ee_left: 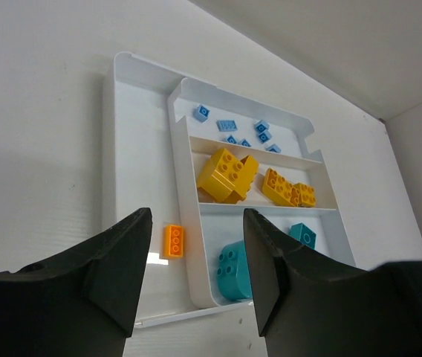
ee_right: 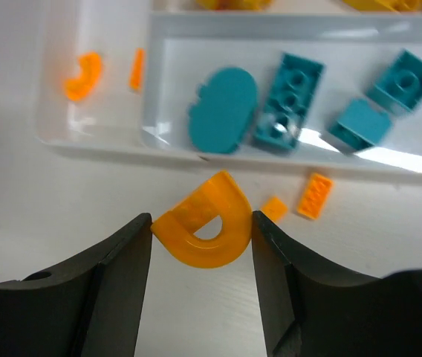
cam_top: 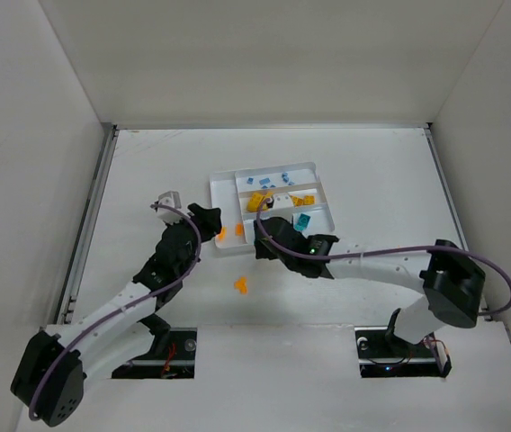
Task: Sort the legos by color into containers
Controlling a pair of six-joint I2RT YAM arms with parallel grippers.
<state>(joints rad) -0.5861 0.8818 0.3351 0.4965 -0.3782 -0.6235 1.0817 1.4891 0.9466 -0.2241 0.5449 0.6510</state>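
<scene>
The white tray (cam_top: 315, 166) lies at mid-table. In the left wrist view its sections (ee_left: 182, 186) hold light blue pieces (ee_left: 261, 129), yellow bricks (ee_left: 228, 175), a teal rounded piece (ee_left: 233, 269), a teal brick (ee_left: 302, 235), and an orange brick (ee_left: 174, 240) in the narrow side section. My left gripper (ee_left: 196, 282) is open and empty over the tray's near left corner (cam_top: 212, 219). My right gripper (ee_right: 202, 238) is shut on an orange arch piece (ee_right: 205, 223), held just outside the tray's near wall (ee_right: 307, 160), beside the teal pieces (ee_right: 289, 100).
Two small orange pieces (ee_right: 315, 195) lie on the table by the tray's near wall. Another orange piece (cam_top: 240, 286) lies on the table nearer the arm bases. The side section holds a curved orange piece (ee_right: 83, 74). White walls enclose the table.
</scene>
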